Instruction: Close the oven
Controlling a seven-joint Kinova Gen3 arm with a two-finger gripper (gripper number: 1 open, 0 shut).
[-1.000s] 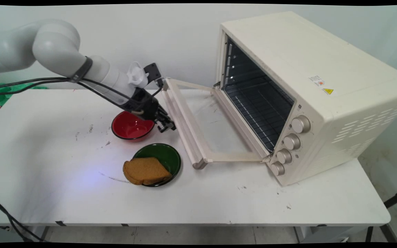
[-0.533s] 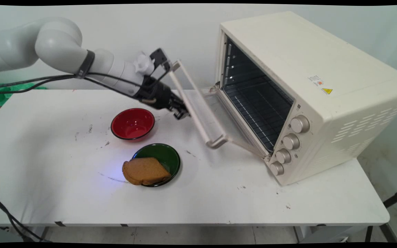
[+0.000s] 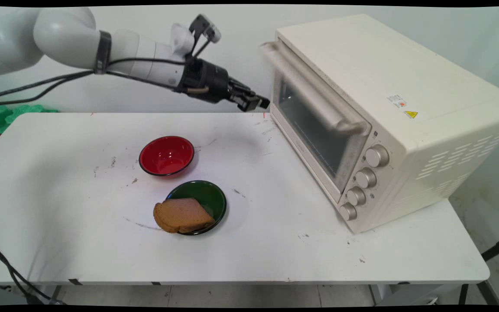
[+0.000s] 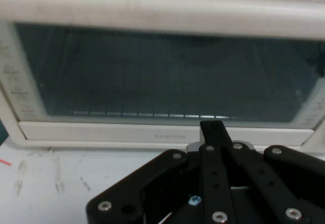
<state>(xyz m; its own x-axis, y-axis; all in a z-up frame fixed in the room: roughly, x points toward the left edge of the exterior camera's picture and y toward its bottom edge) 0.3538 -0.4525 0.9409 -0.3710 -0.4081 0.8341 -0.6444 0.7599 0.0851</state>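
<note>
Gripper [image 3: 261,103] fingers pressed together, empty, raised just left of toaster oven [image 3: 388,108] door [image 3: 312,125] | door closed, glass dark, cream handle [image 3: 314,93] across top | hand view only: rack lines behind glass [image 4: 167,76] | main view only: red bowl [image 3: 166,155], bread slice [image 3: 182,215] on green plate [image 3: 208,195]

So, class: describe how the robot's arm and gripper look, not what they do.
The arm is glossy white with rounded joints and a dark band. Black cables hang along it. The gripper is black, its linkage studded with silver screws.
</note>
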